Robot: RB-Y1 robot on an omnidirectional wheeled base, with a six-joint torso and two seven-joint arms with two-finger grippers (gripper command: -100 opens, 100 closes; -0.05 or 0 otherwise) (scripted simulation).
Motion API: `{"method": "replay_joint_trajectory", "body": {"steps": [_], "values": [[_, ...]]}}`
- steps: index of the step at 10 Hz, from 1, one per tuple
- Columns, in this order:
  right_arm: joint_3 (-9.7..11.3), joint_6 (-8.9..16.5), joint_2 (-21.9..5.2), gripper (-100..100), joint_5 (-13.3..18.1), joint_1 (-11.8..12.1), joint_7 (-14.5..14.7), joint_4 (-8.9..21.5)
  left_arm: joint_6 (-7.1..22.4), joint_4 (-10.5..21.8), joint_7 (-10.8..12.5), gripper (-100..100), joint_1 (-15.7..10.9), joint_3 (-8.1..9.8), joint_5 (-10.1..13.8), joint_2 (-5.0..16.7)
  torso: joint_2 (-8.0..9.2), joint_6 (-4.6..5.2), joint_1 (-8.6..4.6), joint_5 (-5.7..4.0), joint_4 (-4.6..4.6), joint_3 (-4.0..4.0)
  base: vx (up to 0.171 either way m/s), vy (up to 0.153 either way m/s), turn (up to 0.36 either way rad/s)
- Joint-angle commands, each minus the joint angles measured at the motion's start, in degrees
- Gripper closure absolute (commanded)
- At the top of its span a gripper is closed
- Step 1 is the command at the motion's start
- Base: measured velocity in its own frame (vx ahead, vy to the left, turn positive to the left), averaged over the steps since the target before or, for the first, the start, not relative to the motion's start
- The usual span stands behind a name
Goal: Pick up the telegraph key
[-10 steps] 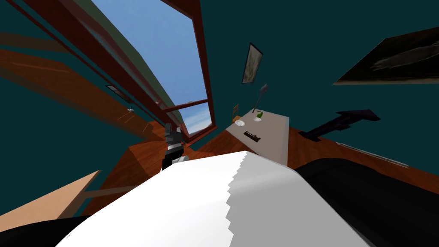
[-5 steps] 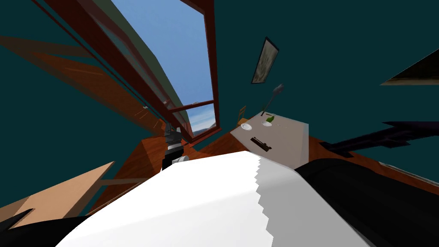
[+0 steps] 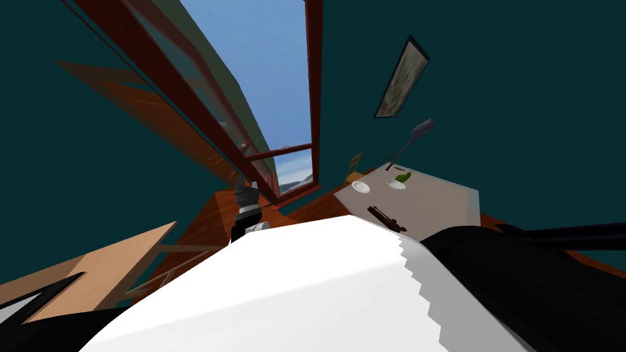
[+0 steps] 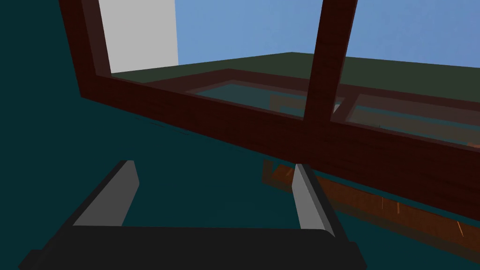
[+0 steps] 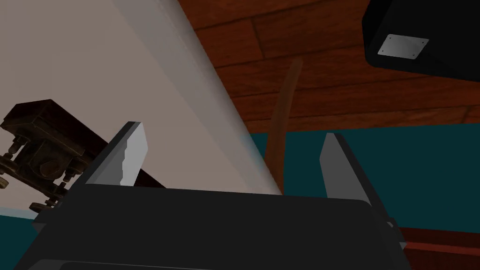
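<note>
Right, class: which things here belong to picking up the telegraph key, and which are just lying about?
Job: telegraph key; table under it; open right hand.
Lying about: white plate; green thing; wall picture; window.

The key (image 3: 386,218) is long, narrow and dark, with a blackish-brown base that carries dull metal posts and screws on top. It lies flat on the pale counter (image 3: 440,205), close to the near edge and slantwise to it, well apart from the other things there.
</note>
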Motion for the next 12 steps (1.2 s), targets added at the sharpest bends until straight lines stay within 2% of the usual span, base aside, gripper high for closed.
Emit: {"method": "replay_joint_trajectory", "body": {"steps": [1, 2, 4, 7, 8, 9, 12], "values": [[0.6, 0.9, -1.4, -100, 1.3, 1.3, 0.4, 2.1, 0.0, 0.0, 0.0, 0, 0.0, 0.00, 0.0, 0.0, 0.00, 0.00, 0.00, 0.00, 0.00, 0.00, 0.171, -0.008, 0.166], [1.0, 1.3, -2.3, -100, 2.3, 1.8, 0.8, 4.4, 0.0, 0.0, 0.0, 0, 0.0, -0.01, 0.0, 0.0, -0.03, -0.06, 0.04, 0.02, 0.01, -0.01, 0.229, 0.011, 0.318], [1.0, 1.3, -2.3, -100, 2.3, 1.8, 0.8, 4.4, 0.0, 0.0, 0.0, 0, 0.0, 0.00, 0.0, 0.0, -0.09, 0.00, 0.03, 0.02, -0.02, -0.06, 0.130, -0.035, 0.018], [1.9, 2.1, -4.1, -100, 4.8, 2.7, 1.7, 9.9, 0.0, 0.0, 0.0, 0, 0.0, 0.00, 0.0, 0.0, 0.11, -0.05, -0.09, 0.00, 0.03, 0.07, 0.152, -0.059, 0.210], [1.9, 2.1, -4.1, -100, 4.8, 2.7, 1.7, 9.9, 0.0, 0.0, 0.0, 0, 0.0, 0.00, 0.0, 0.0, -0.06, -0.05, -0.17, -0.02, 0.00, -0.03, 0.157, -0.085, 0.055], [2.4, 2.6, -4.4, -100, 6.1, 2.9, 2.2, 12.7, 0.0, 0.0, 0.0, 0, 0.0, 0.01, 0.0, 0.0, 0.02, 0.00, -0.15, -0.04, 0.01, 0.00, 0.219, -0.164, 0.201], [3.1, 2.9, -3.7, -100, 7.3, 2.3, 2.6, 15.0, 0.0, 0.0, 0.0, 0, 0.0, 0.02, 0.0, 0.0, -0.22, -0.04, -0.53, -0.13, -0.04, -0.13, 0.196, -0.180, 0.154]]}}
